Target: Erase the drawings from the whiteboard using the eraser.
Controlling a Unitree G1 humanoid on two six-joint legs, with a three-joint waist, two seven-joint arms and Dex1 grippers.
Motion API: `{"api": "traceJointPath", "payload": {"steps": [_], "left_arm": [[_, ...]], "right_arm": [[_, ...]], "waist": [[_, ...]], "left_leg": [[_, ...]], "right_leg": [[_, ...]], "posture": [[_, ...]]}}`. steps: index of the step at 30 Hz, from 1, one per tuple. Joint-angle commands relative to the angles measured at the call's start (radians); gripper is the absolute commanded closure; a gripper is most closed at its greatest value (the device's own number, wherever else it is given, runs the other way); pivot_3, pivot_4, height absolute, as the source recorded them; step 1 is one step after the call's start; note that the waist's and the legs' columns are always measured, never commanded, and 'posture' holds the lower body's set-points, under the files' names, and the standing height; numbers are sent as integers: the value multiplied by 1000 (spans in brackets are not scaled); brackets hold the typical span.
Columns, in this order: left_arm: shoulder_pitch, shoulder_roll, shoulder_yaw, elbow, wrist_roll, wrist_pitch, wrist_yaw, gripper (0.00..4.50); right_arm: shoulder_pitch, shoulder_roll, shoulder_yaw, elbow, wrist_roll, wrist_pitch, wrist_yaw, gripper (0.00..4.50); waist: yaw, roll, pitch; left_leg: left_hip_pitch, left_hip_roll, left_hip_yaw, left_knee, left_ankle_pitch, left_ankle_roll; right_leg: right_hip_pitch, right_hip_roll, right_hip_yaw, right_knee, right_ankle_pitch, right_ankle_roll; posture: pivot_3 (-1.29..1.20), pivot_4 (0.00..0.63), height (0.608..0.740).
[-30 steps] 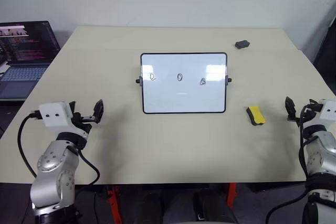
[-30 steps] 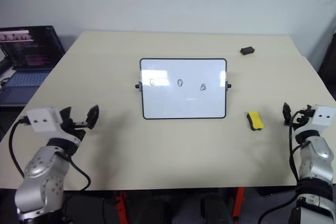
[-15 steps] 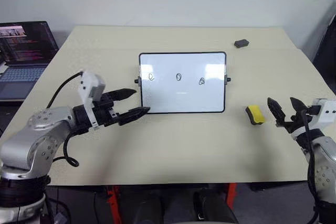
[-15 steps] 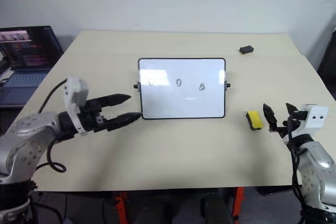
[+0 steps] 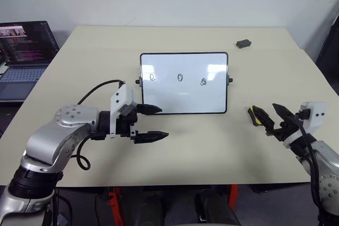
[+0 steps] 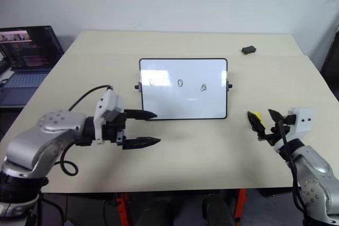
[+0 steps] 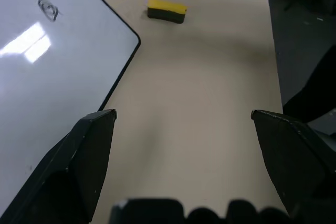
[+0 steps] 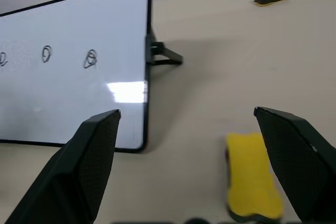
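Head views are showing the whiteboard point(image 5: 184, 83) standing mid-worktop point(image 5: 185, 146) with three drawings point(image 5: 179, 78) in a row, not yet wiped. The eraser point(image 5: 256, 115) is resting flat on the worktop off the board's right short side, apart from it. The right gripper point(image 5: 269, 118) is reaching toward the eraser with jaws spread wide, gripping nothing. The left gripper point(image 5: 151, 123) is pointing rightward below the board's near left corner, jaws also wide and empty, well apart from the eraser, so the right arm is clearly nearer.

Left wrist view is showing the eraser point(image 7: 166, 10) far ahead, past the board's corner.

Right wrist view is showing the eraser point(image 8: 251, 174) between the spread jaws, nearer one finger, its long axis seemingly running along the gripper's pointing line; straddling it likely needs a slight sideways shift.
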Motion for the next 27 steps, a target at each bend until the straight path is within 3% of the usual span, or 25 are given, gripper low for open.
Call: {"api": "traceJointPath", "payload": {"steps": [1, 9, 27], "left_arm": [[-59, -15, -35, -3, 16, -21, -41, 0], [-109, -54, -102, 64, 89, -81, -97, 0], [-65, -98, -110, 62, 152, -123, -95, 0]], "right_arm": [[-47, -6, 29, 3, -87, 54, -115, 45], [-141, 10, 83, 102, -204, 121, -190, 45], [-207, 42, 118, 280, -325, 52, -121, 45]], "waist": [[0, 0, 0], [-1, 0, 0], [-1, 0, 0]], "left_leg": [[0, 0, 0, 0, 0, 0], [-1, 0, 2, -1, 0, 0], [-1, 0, 2, 0, 0, 0]], "right_leg": [[0, 0, 0, 0, 0, 0], [-1, 1, 0, -1, 0, 0], [-1, 1, 0, -1, 0, 0]], "posture": [[0, 150, 740], [0, 150, 740], [0, 150, 740]]}}
